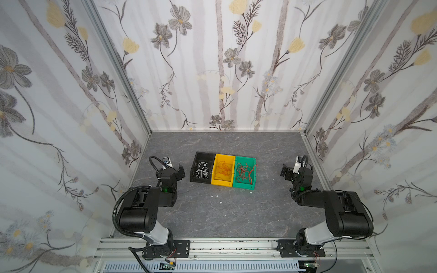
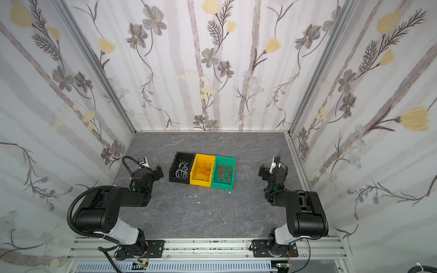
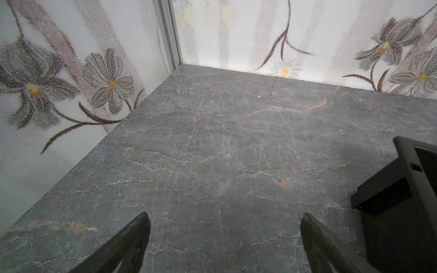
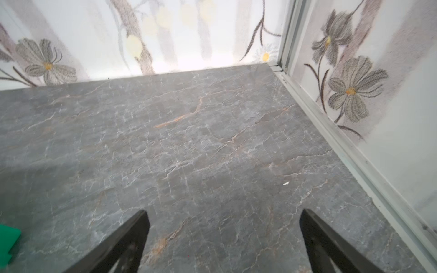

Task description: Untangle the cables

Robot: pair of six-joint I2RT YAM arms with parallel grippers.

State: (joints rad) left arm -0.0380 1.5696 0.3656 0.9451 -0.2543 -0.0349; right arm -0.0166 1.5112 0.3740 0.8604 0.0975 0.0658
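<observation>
The cables lie sorted in three bins set side by side at the table's middle, in both top views. White cables sit in the black bin. Orange cables fill the yellow bin. Red cables are in the green bin. My left gripper stands open left of the black bin, holding nothing. My right gripper is open and holds nothing, well right of the green bin.
Small white scraps lie on the grey marbled table in front of the bins. Flowered walls close in the back and both sides. An aluminium rail carrying both arm bases runs along the front edge.
</observation>
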